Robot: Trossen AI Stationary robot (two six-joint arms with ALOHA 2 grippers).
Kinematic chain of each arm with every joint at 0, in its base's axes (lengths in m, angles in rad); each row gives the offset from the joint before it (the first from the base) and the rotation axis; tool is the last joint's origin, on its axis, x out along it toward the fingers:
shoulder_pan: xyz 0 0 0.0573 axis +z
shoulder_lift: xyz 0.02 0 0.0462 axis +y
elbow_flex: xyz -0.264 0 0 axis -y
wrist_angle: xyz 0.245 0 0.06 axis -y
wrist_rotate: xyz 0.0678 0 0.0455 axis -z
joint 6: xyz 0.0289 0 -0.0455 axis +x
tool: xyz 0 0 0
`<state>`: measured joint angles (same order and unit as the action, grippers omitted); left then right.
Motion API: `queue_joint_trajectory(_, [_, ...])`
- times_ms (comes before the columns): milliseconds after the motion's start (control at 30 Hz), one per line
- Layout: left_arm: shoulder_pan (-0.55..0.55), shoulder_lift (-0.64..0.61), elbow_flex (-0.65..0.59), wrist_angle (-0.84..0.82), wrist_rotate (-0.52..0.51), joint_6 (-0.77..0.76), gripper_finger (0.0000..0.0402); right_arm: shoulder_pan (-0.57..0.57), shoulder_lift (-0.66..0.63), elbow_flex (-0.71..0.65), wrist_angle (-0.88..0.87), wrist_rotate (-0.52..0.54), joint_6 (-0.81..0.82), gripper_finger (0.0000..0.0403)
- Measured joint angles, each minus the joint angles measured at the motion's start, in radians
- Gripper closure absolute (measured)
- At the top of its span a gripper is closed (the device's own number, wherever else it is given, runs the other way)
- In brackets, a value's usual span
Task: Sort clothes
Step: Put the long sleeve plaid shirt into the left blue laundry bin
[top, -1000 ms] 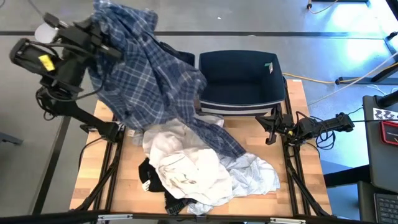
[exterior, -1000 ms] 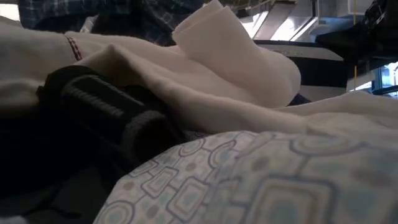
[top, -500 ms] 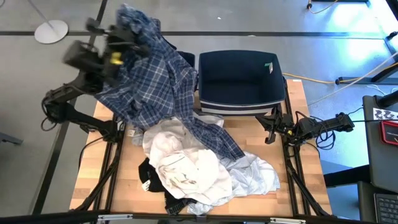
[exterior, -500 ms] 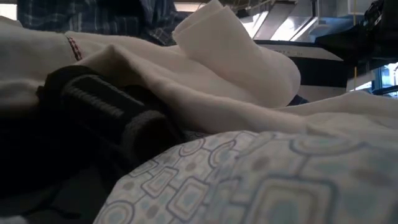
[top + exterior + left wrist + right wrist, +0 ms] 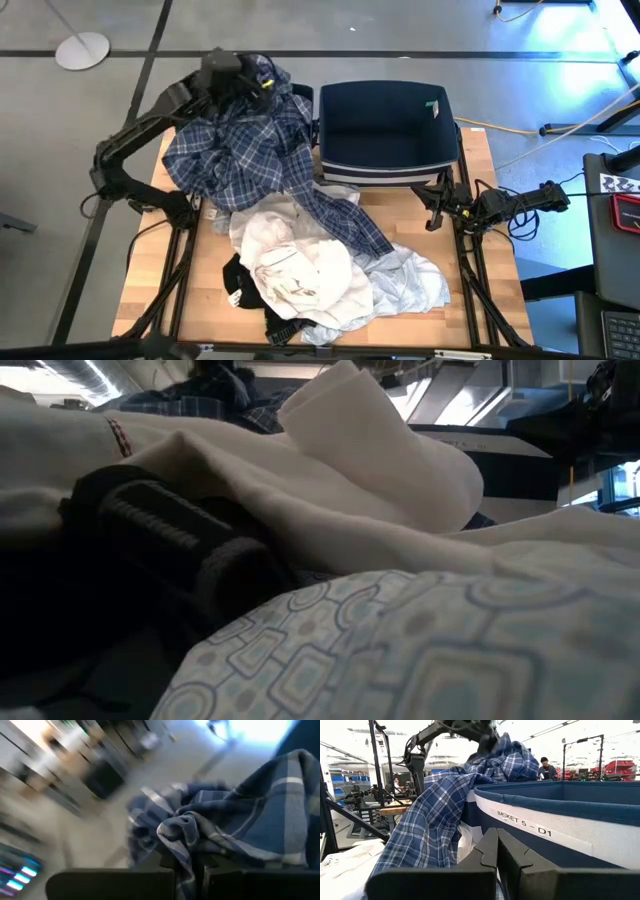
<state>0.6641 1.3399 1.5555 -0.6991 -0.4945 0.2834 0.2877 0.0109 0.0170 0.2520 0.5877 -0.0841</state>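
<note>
The blue-white plaid shirt [image 5: 250,150] lies heaped at the table's far left, over a navy bin of which only a corner [image 5: 303,97] shows. My left gripper [image 5: 245,80] is above that heap, shut on the shirt's top. The shirt's lower end trails onto the pile of clothes at the near side: a white garment [image 5: 300,265], a black one [image 5: 245,285] and a pale one [image 5: 410,285]. My right gripper [image 5: 435,205] waits, shut, at the table's right edge beside the other navy bin [image 5: 385,130]. My left gripper pinches a bunched fold of the plaid shirt [image 5: 182,827] between its two fingers, several layers thick. The fingers come from the table's left, slanting a little downward. The shirt hangs slack below them, spread over the left bin, its lower end [image 5: 360,230] resting on the pile.
The right navy bin [image 5: 560,820] stands open at the far middle, bearing a white label. In the low view, the white garment [image 5: 350,470], a black ribbed piece [image 5: 170,540] and pale patterned cloth [image 5: 400,650] fill the near side. A person [image 5: 547,769] stands beyond the table.
My left gripper has swung from beyond the table's far left corner toward the right and down, tipping downward, with the plaid shirt held. The shirt's upper part has sunk and bunched over the left bin, while its lower end has stayed on the pile.
</note>
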Motion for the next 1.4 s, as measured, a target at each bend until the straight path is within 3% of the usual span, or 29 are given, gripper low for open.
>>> queue_joint_trajectory(167, [0.096,0.083,0.0,-0.188,0.207,-0.142,0.0397,0.0,0.0,0.0,0.0,0.0,0.005,0.0397])
queue_joint_trajectory(333, [0.142,0.181,0.0,-0.341,0.316,-0.201,0.0394,0.0,0.0,0.0,0.0,-0.003,0.008,0.0397])
queue_joint_trajectory(500, [0.143,0.271,-0.017,-0.348,0.395,-0.237,0.0377,0.0,0.0,0.0,-0.001,-0.003,0.012,0.0397])
queue_joint_trajectory(733, [0.138,0.387,-0.103,-0.245,0.415,-0.277,0.0348,0.0,0.0,0.0,-0.028,-0.003,0.027,0.0397])
queue_joint_trajectory(967, [0.144,0.417,-0.1,-0.225,0.417,-0.27,0.0282,0.0,0.0,0.0,-0.026,-0.003,0.027,0.0397])
queue_joint_trajectory(1167, [0.154,0.369,0.032,-0.318,0.417,-0.272,0.0248,0.0,0.0,0.0,-0.025,0.007,0.027,0.0397])
queue_joint_trajectory(1400, [0.136,0.254,0.252,-0.436,0.41,-0.286,0.0244,0.0,0.0,0.0,-0.024,0.006,0.027,0.0397])
